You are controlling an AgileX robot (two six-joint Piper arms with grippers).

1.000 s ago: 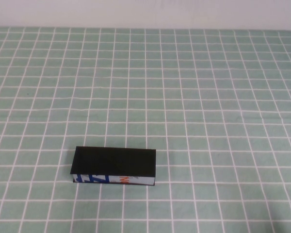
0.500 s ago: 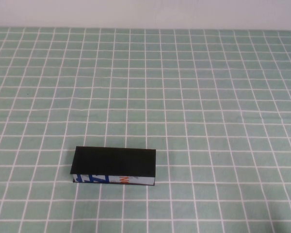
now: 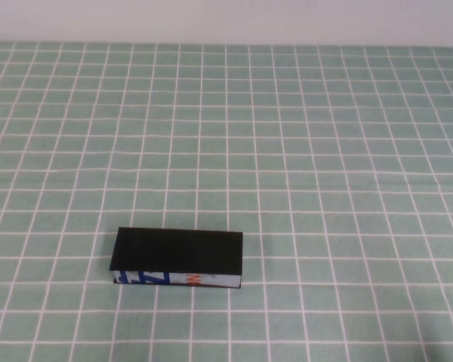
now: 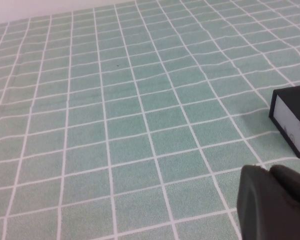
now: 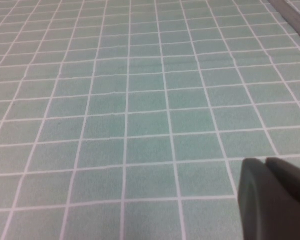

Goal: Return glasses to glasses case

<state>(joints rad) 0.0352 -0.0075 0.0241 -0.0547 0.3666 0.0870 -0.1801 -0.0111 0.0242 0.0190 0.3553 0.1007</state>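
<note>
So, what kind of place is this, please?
Probably a robot test table, not a home: a green checked tablecloth against a plain white wall, holding only the shut glasses case. The left gripper and right gripper sit at each wrist view's edge.

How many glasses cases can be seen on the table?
1: a rectangular black glasses case, lid closed, lies on the green checked tablecloth near its front left. The left hand and right hand hover apart from it.
</note>
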